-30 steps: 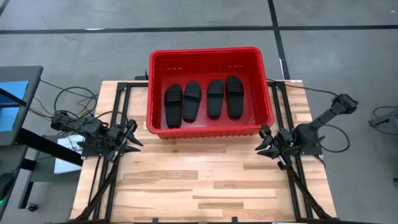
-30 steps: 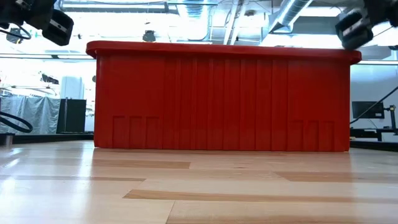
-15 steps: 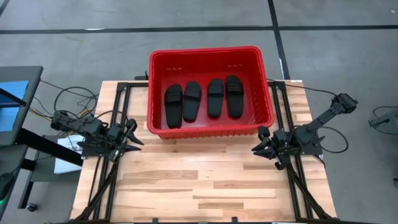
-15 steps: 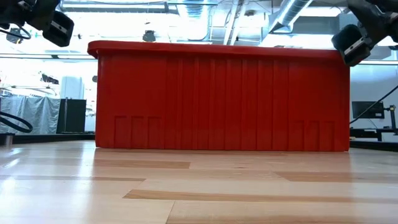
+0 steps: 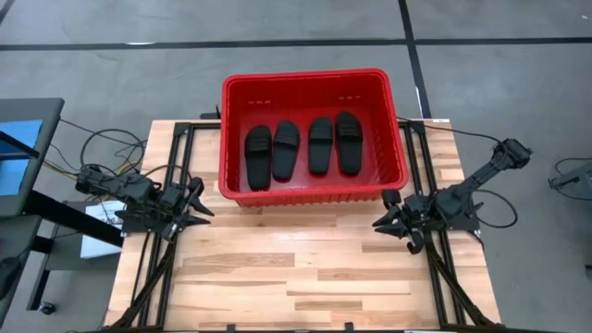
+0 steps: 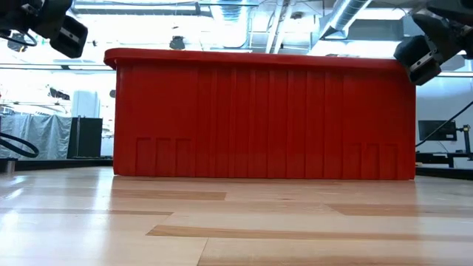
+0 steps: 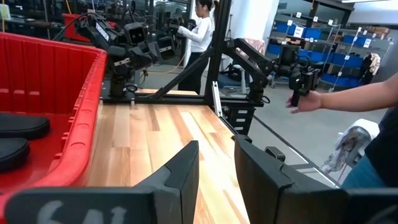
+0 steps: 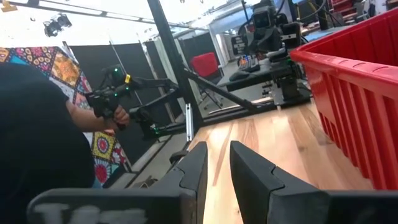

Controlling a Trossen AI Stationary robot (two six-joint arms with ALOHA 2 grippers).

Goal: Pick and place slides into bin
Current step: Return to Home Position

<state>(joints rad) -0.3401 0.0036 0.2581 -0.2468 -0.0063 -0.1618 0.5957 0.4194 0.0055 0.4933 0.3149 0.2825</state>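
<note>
Four black slides (image 5: pixel 303 148) lie side by side, soles down, on the floor of the red bin (image 5: pixel 305 76), which stands on the far half of the wooden table. Two of the slides show in the left wrist view (image 7: pixel 18 134). My left gripper (image 5: pixel 205 205) hovers by the bin's near left corner, open by a narrow gap and empty (image 7: pixel 216 152). My right gripper (image 5: pixel 377 218) hovers by the bin's near right corner, also open by a narrow gap and empty (image 8: pixel 218 152). In the low view, both grippers hang at the height of the bin's rim (image 6: pixel 259 59).
Bare wooden tabletop (image 5: pixel 296 268) lies between the bin and the near edge. Black frame rails (image 5: pixel 157 268) run along both sides of the table. A person's arm (image 7: pixel 354 99) and a person holding a hand controller (image 8: pixel 115 112) are beyond the table.
My right gripper has moved a little toward the table's left and near edges and has come down beside the bin's near right corner. My left gripper has kept still.
</note>
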